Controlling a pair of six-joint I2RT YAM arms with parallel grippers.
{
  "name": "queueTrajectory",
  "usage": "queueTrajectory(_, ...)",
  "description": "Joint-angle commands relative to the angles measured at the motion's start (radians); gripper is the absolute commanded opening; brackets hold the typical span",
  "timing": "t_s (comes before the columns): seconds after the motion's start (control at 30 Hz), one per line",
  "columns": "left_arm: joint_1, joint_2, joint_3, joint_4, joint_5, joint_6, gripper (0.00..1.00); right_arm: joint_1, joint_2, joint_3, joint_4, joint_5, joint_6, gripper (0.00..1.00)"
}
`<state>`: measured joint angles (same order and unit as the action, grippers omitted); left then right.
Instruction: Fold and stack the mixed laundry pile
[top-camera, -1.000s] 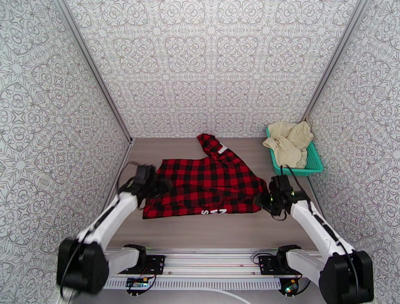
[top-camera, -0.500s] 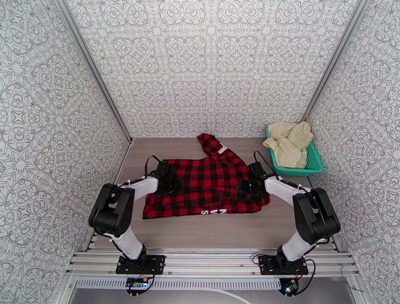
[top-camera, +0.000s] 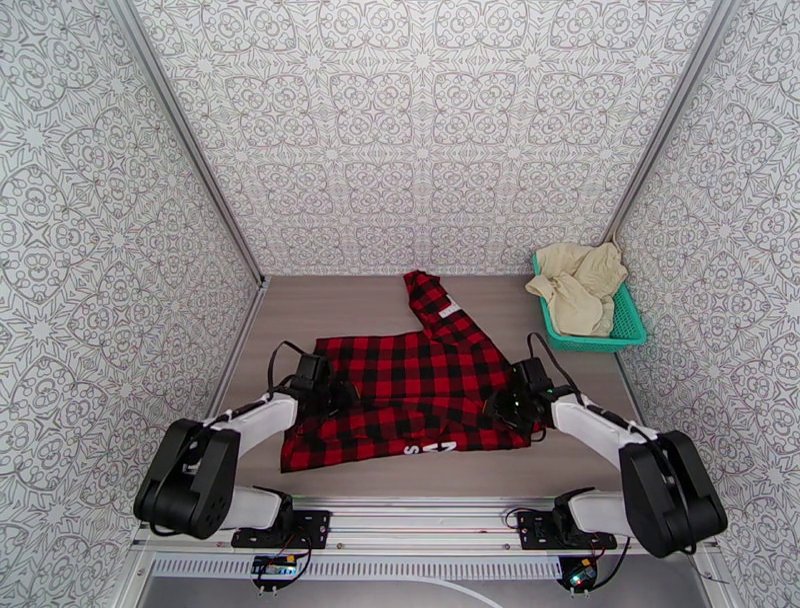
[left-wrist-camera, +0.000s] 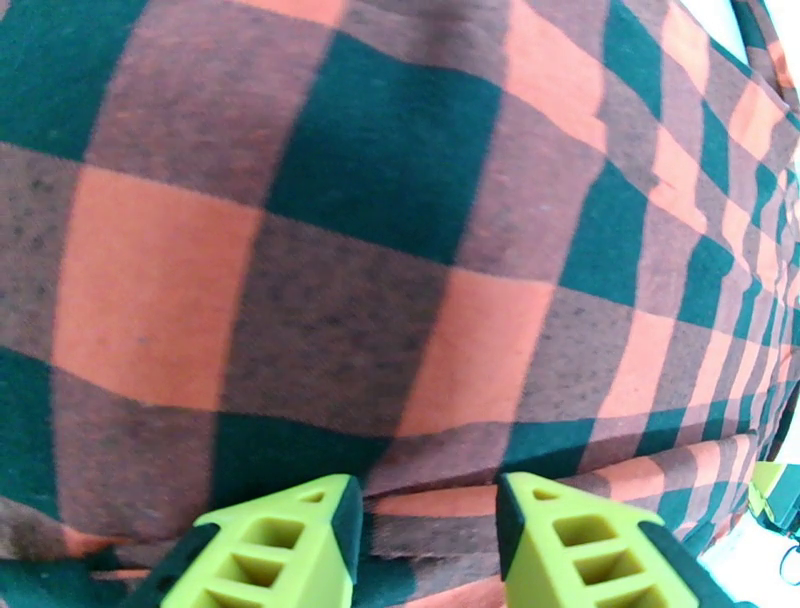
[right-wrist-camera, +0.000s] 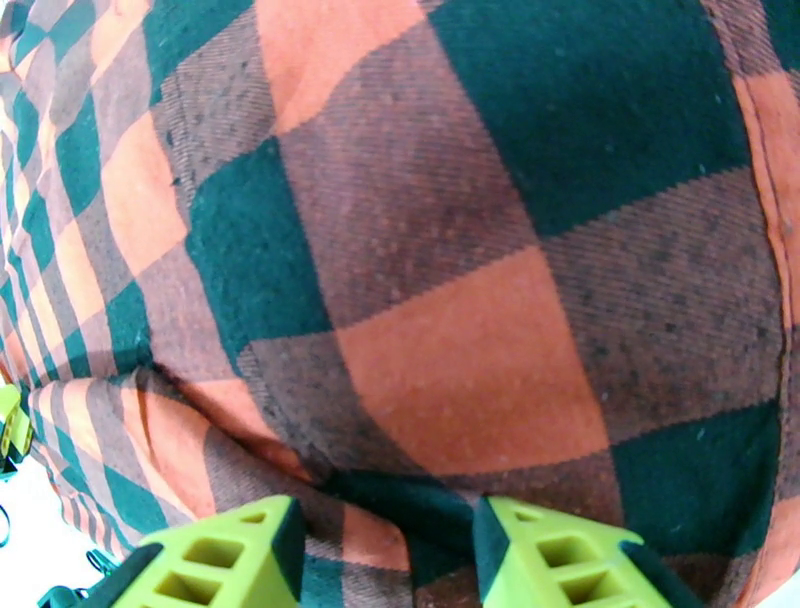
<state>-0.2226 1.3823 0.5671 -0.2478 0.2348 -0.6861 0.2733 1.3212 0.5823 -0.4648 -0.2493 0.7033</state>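
**Both grippers at the shirt's sides**

The shirt (top-camera: 405, 385) lay spread mid-table. My left gripper (left-wrist-camera: 425, 500) and right gripper (right-wrist-camera: 385, 520) sat at its opposite edges, likely for a fold. Cloth bunched between the fingers, but I couldn't tell whether they pinched it. Cream cloths (top-camera: 580, 285) lay in the basket (top-camera: 628, 328).

Partial white lettering (top-camera: 428, 449) on shirt (top-camera: 400, 385) hem — illegible

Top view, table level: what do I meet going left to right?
Left gripper → shirt → right gripper → basket with cream cloths
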Motion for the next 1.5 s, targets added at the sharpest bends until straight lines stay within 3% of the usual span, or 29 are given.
queueTrajectory(0.0, 0.002, -0.038, -0.004, -0.16, -0.054, -0.004, 0.45, -0.007, -0.036, -0.019, -0.162, 0.072, 0.002, 0.52)
queueTrajectory(0.13, -0.006, -0.09, 0.077, -0.236, -0.072, 0.027, 0.5, -0.007, -0.081, 0.066, -0.237, 0.08, -0.037, 0.54)
queueTrajectory(0.27, 0.023, -0.068, 0.228, -0.293, -0.089, 0.109, 0.52, -0.009, -0.055, 0.262, -0.268, 0.104, -0.125, 0.61)
queueTrajectory(0.37, 0.094, 0.039, 0.354, -0.311, -0.074, 0.188, 0.53, -0.031, 0.06, 0.413, -0.234, 0.08, -0.225, 0.63)
queueTrajectory(0.53, 0.196, 0.263, 0.574, -0.359, -0.161, 0.306, 0.54, -0.076, 0.297, 0.648, -0.172, 0.034, -0.378, 0.63)
queueTrajectory(0.67, 0.258, 0.421, 0.701, -0.352, -0.128, 0.325, 0.54, -0.083, 0.469, 0.804, -0.164, 0.009, -0.429, 0.61)
queueTrajectory(0.87, 0.271, 0.579, 0.812, -0.317, -0.017, 0.322, 0.41, -0.082, 0.628, 0.873, -0.146, -0.066, -0.357, 0.55)
queueTrajectory(1.13, 0.293, 0.679, 0.801, -0.262, 0.002, 0.258, 0.11, -0.087, 0.708, 0.843, -0.15, 0.028, -0.306, 0.54)
queueTrajectory(1.47, 0.389, 0.689, 0.782, -0.257, 0.006, 0.259, 0.06, -0.138, 0.779, 0.892, -0.169, 0.069, -0.285, 0.54)
